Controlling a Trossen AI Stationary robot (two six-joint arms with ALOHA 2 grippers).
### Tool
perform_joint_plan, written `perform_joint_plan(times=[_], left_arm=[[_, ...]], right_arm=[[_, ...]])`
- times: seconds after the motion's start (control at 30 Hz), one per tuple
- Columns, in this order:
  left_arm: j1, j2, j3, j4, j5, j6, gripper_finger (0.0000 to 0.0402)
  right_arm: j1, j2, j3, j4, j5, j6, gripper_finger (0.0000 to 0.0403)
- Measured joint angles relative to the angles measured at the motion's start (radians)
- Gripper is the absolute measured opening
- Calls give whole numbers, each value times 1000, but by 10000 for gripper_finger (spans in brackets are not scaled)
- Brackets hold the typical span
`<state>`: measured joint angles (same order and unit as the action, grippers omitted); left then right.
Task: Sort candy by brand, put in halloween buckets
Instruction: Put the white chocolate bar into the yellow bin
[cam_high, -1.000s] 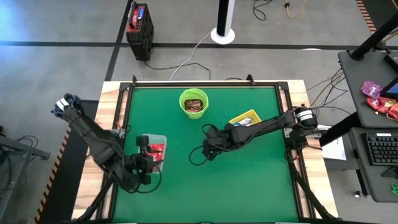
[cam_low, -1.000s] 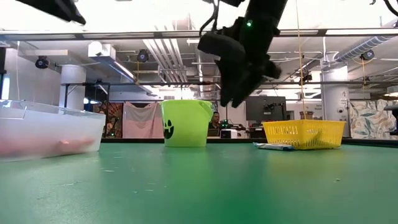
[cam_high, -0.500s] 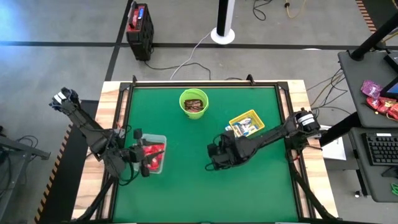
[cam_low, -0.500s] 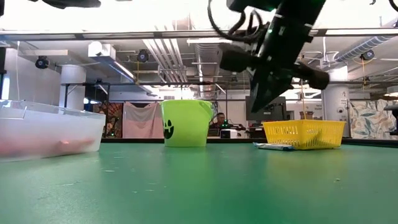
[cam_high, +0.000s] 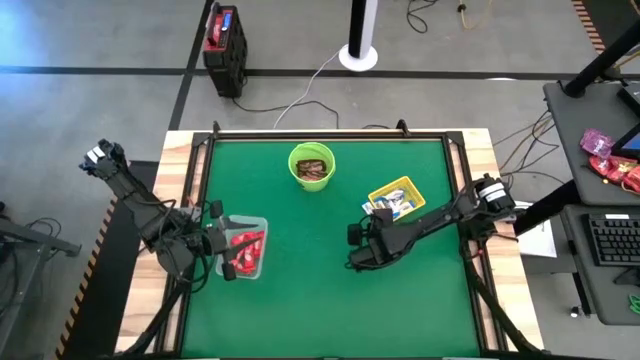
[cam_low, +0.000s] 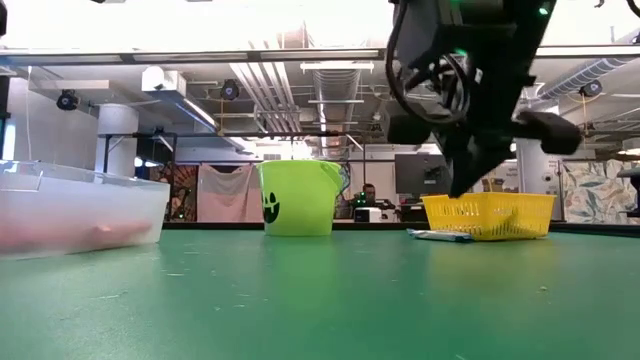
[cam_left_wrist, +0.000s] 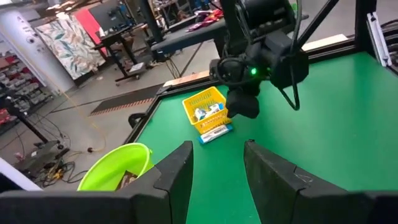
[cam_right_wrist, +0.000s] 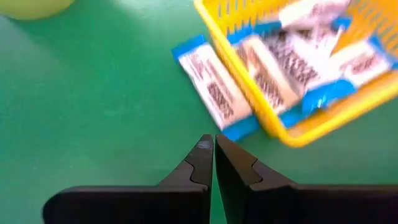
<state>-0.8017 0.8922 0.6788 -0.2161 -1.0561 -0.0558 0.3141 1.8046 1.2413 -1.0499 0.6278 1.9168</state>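
Observation:
Blue-and-white candy fills the yellow tray (cam_high: 397, 197) (cam_right_wrist: 323, 56), and one such bar (cam_right_wrist: 214, 93) (cam_high: 369, 207) lies flat on the green table just beside it. My right gripper (cam_right_wrist: 214, 152) (cam_high: 358, 236) hangs shut above the table, short of that bar and pointing toward it. Its fingers hold nothing. The lime-green bucket (cam_high: 311, 165) holds brown candy. The clear tub (cam_high: 246, 247) holds red candy. My left gripper (cam_left_wrist: 217, 168) (cam_high: 223, 256) is open over the tub's left side, with nothing between its fingers.
A raised frame (cam_high: 200, 200) borders the green table on its sides. The bucket stands at the far middle, the tray at the right and the tub at the left. Bare green surface (cam_high: 330, 310) runs along the near half.
My right gripper has gone toward the table's right edge, closer to the yellow tray and the loose bar. My left arm has risen a little over the clear tub.

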Motion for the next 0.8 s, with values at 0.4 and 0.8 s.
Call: perform_joint_plan(times=[0.4,0.8], left_arm=[[0,28,8,7,2,-28,127],[0,40,8,10,1,-36,127]], right_arm=[[-24,10,-155,230,34,68,11],[-40,78,-170,267,49,61,11]])
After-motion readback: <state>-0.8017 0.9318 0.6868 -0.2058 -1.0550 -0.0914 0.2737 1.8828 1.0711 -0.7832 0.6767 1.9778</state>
